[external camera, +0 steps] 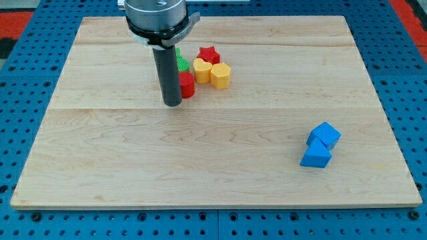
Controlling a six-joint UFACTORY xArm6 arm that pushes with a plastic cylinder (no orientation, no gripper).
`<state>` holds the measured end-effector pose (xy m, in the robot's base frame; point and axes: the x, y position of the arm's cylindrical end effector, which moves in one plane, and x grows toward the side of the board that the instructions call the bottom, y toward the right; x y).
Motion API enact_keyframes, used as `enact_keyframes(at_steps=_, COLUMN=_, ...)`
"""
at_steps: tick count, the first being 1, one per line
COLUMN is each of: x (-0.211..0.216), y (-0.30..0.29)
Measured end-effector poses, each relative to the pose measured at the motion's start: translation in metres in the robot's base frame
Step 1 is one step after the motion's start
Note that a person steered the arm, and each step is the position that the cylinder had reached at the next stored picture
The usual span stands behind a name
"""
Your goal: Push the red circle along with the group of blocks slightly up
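Note:
The red circle [187, 85] stands on the wooden board, partly hidden behind my rod. My tip [173, 104] rests on the board just to the view's left of and slightly below the red circle, touching or nearly touching it. Right of it are a yellow heart-like block [201, 70] and a yellow hexagon [221, 75]. A red star [209, 54] sits above them. A green block [181, 63] peeks out behind the rod; its shape is mostly hidden.
A blue cube [325, 135] and a blue triangular block [315, 157] sit together at the view's lower right. The wooden board [100, 167] lies on a blue pegboard table.

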<state>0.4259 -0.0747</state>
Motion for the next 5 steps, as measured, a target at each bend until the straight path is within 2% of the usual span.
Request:
enact_keyframes(at_steps=3, x=-0.023, y=0.001)
enact_keyframes(at_steps=5, x=-0.023, y=0.026)
